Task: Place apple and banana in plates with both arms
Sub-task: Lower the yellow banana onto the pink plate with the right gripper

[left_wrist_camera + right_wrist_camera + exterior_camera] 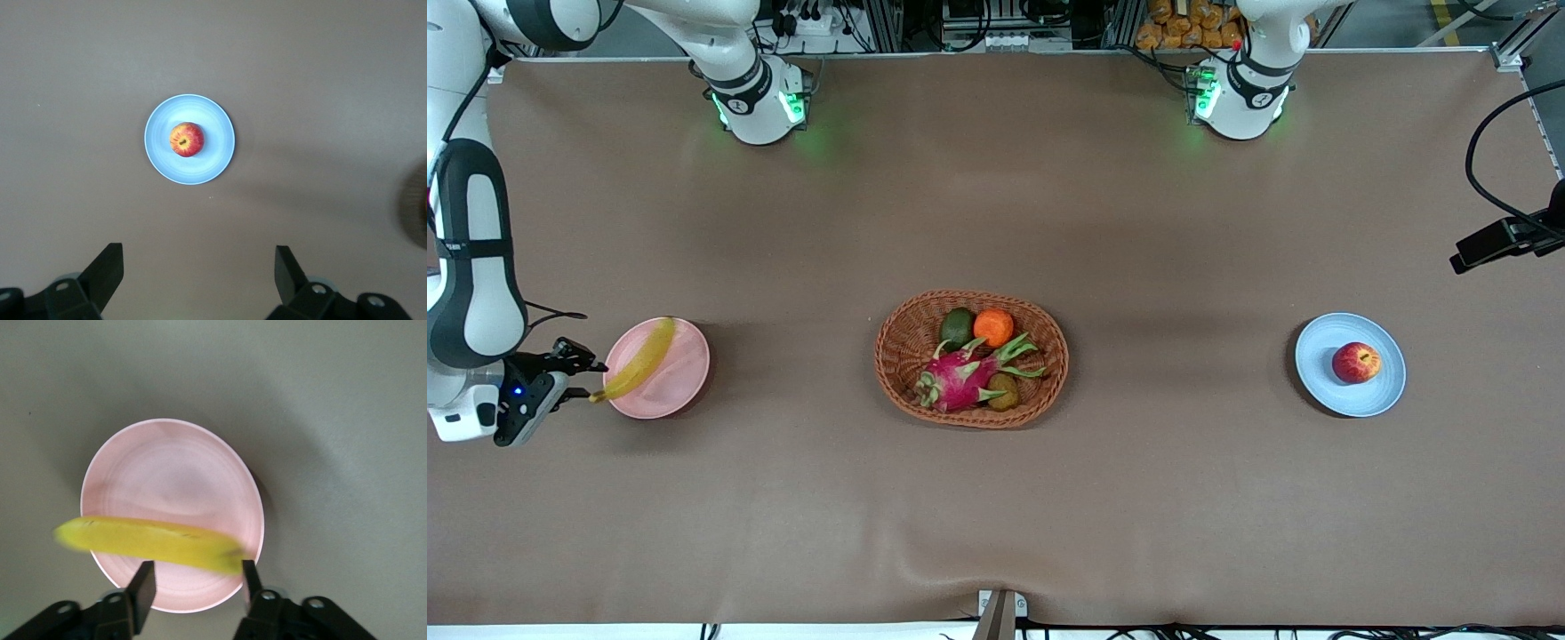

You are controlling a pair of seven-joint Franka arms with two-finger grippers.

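Observation:
The yellow banana is falling slantwise over the pink plate, one end past the rim toward my right gripper. In the right wrist view the banana looks blurred over the pink plate, just off the tips of my right gripper, whose jaws stand open and hold nothing. The red apple sits in the light blue plate. My left gripper is open and empty, high over the table beside the blue plate with the apple.
An oval wicker basket in the table's middle holds a pink dragon fruit, an orange and other fruit. A black part with a cable hangs at the left arm's end of the table.

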